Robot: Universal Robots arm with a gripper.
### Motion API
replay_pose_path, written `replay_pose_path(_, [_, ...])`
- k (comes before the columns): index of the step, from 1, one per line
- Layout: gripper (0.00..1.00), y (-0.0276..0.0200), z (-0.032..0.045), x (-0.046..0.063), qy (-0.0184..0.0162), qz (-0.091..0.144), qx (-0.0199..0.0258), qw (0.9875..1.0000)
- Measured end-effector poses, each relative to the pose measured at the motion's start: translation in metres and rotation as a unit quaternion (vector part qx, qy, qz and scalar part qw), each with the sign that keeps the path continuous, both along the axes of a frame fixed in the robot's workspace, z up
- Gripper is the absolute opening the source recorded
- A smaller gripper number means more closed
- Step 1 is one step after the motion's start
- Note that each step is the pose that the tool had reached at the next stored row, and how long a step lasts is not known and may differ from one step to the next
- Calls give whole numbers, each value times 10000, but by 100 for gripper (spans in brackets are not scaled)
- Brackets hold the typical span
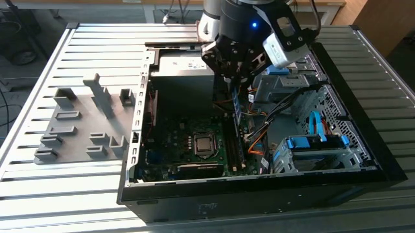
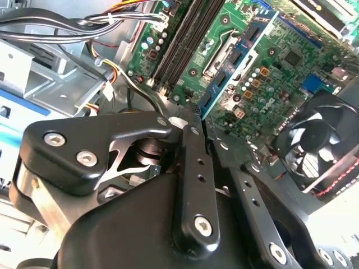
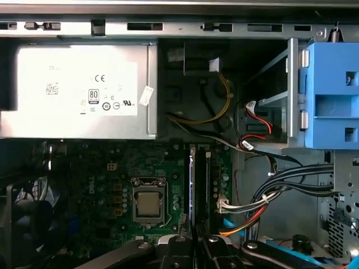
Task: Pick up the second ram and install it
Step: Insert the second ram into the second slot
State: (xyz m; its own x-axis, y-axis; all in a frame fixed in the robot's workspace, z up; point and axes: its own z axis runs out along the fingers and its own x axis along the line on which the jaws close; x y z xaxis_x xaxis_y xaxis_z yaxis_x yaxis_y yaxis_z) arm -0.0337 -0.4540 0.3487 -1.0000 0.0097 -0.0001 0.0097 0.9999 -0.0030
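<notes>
My gripper (image 1: 234, 83) hangs inside the open computer case (image 1: 139, 160), above the memory slots (image 1: 236, 145) beside the processor socket (image 1: 203, 143). The second ram (image 1: 237, 106), a thin blue-teal stick, hangs edge-down from the shut fingers. In the first wrist view the stick (image 3: 192, 185) shows edge-on, running out from the gripper (image 3: 193, 244) over the long slots (image 3: 207, 185). In the second wrist view the gripper (image 2: 189, 116) has its black fingers (image 2: 193, 168) pressed together, with the slots (image 2: 182, 45) beyond them. I cannot tell whether the stick touches a slot.
The grey power supply (image 1: 184, 63) sits at the case's far end. Blue drive-bay brackets (image 1: 311, 141) and cable bundles (image 3: 269, 190) crowd the exterior view's right. A black fan (image 2: 320, 140) is beside the board. Grey holder blocks (image 1: 84, 121) stand on the slatted table at the exterior view's left.
</notes>
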Motion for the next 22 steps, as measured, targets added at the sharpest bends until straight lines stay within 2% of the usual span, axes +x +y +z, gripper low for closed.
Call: replay_pose_path(22, [14,-1,-394,19,0,3,1,10000])
